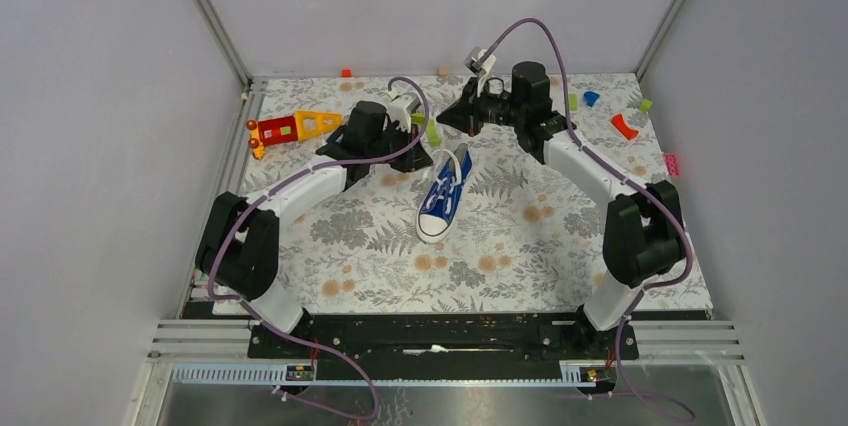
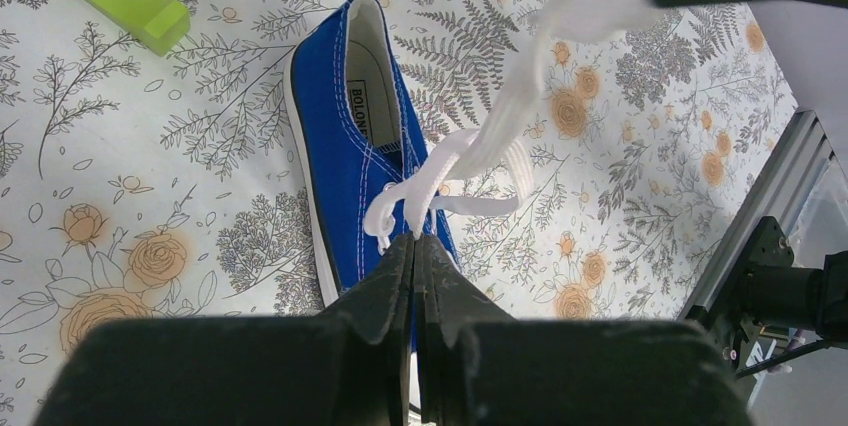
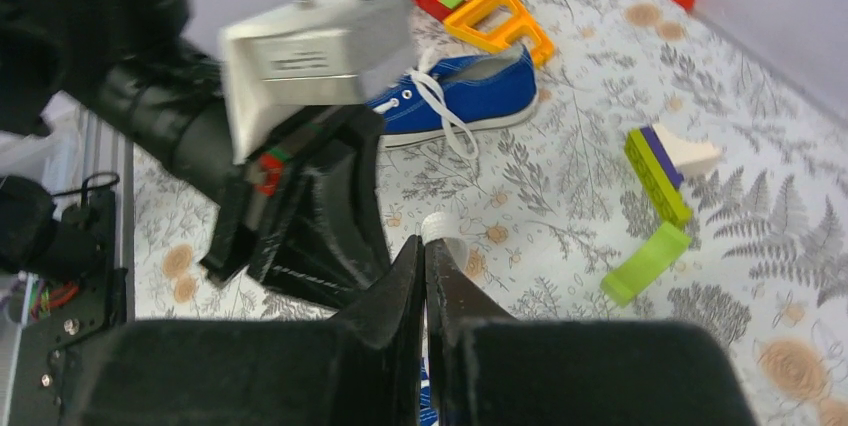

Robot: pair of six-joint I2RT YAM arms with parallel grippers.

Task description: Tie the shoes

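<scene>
Just beyond the left hand (image 2: 415, 242), clamped on a white lace (image 2: 440, 162), lies a blue sneaker (image 2: 338, 116) on the tabletop (image 2: 120, 176); the right hand (image 3: 424, 246) pinches another stretch of it.

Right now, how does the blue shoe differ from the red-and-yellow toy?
The shoe is blue and white; the toy is red, orange and yellow. The shoe lies in the middle of the floral cloth; the toy lies near its far left corner. The left gripper pinches the shoe's lace; nothing touches the toy. Both rest flat on the cloth.
</scene>
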